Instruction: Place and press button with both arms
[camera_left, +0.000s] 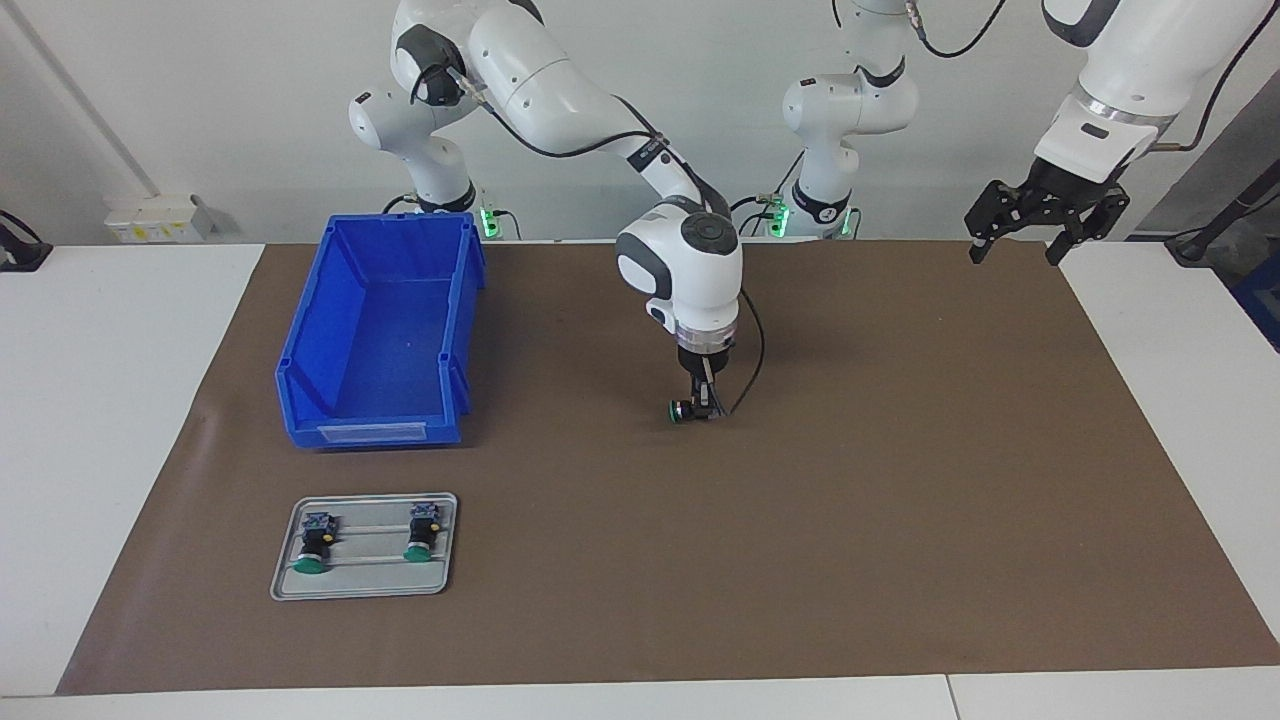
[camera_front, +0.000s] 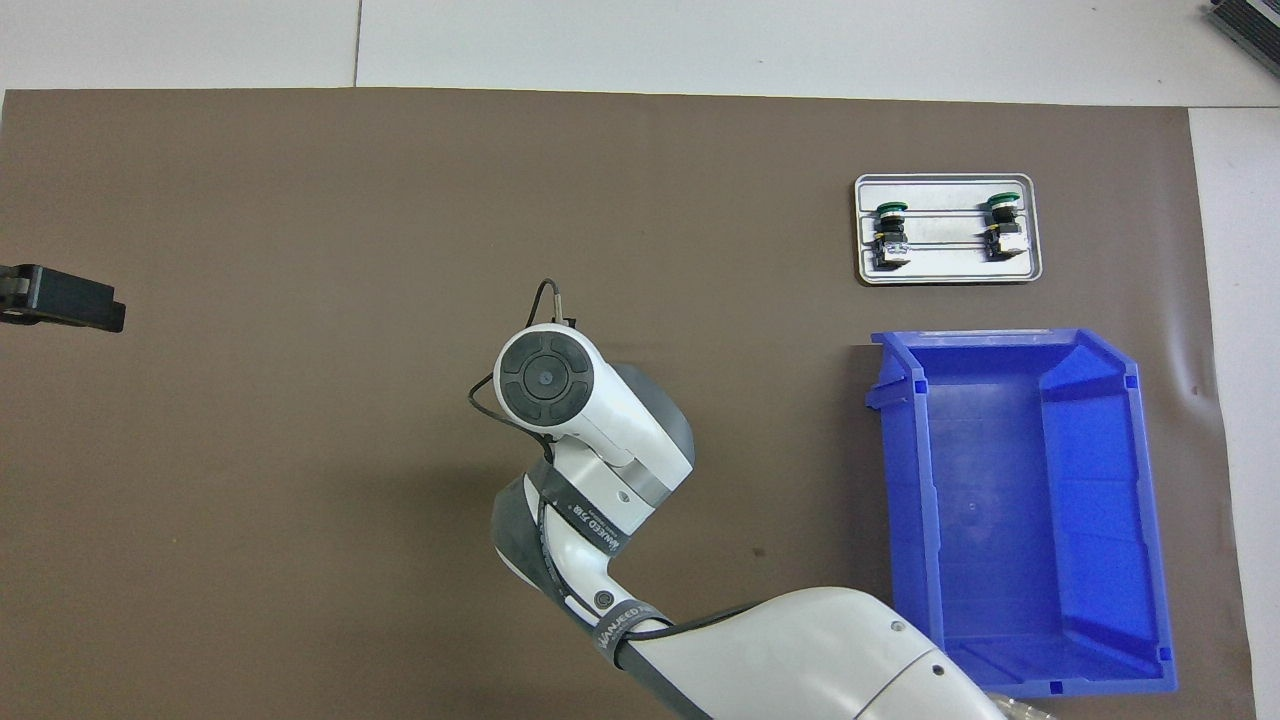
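Green-capped button (camera_left: 682, 409) lies on brown surface (camera_left: 900, 480) mid-mat | right gripper (camera_left: 704, 408) low at it, fingers' state unclear | left gripper (camera_left: 1045, 215) waits raised, fingers apart | risk: button rolls or tips if released off-balance

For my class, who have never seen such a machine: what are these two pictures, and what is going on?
Two white robot arms work at a table. One picture faces them; the other looks down from above them. The right claw is down on the brown mat at a green-capped button; whether it grips it is unclear. The left claw waits open in the air. A blue bin stands nearer the robots than a grey tray holding two more buttons.
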